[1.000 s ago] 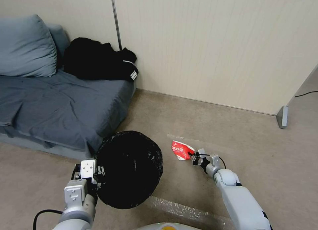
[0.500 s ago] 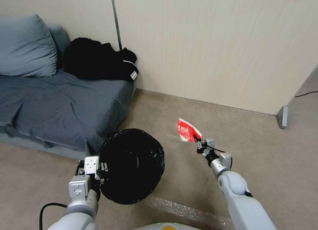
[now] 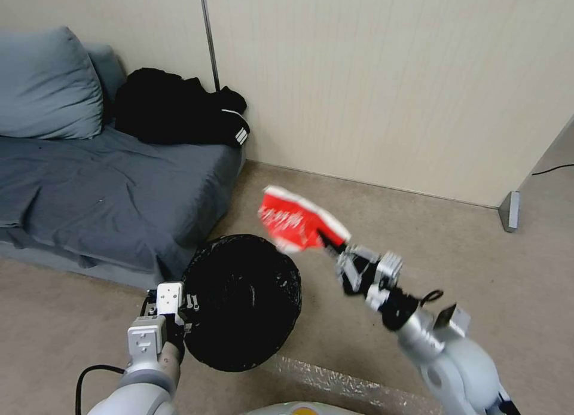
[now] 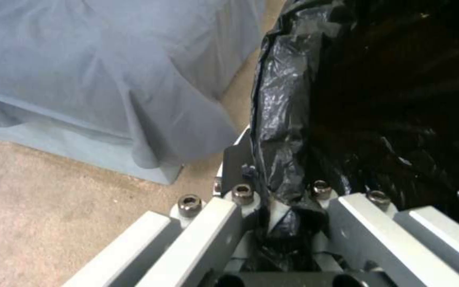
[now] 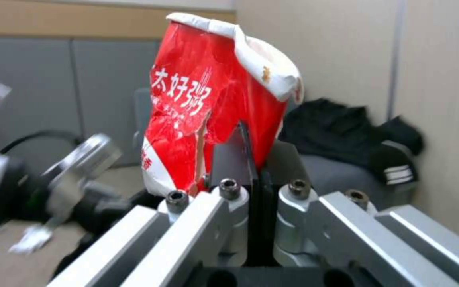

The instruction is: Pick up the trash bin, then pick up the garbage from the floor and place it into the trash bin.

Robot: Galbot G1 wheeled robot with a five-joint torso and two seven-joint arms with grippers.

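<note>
The right gripper is up off the floor with its jaws pressed tight together on one edge of the red-and-white crushed carton, and the carton hangs in the air with nothing under it but carpet. In the head view its long axis runs on from the fingertips, away from the wrist, slanting up and toward the robot's left, so the free end leads and the pinched corner trails. From the right wrist view the carton stands straight out beyond the fingers, white torn rim at the far end, red printed face showing, its body flattened and creased. Ahead of that free end and lower down sits the trash bin, its black-bag-lined mouth open toward the camera, the carton close to its far-right rim but not over the opening in any way I can be sure of. The left gripper is at the bin's near-left rim, and in the left wrist view its jaws are clamped narrow on the folded black bag and rim, bin wall between the fingers. Beyond the bin, on the left gripper's side, lies a grey-blue sofa.
</note>
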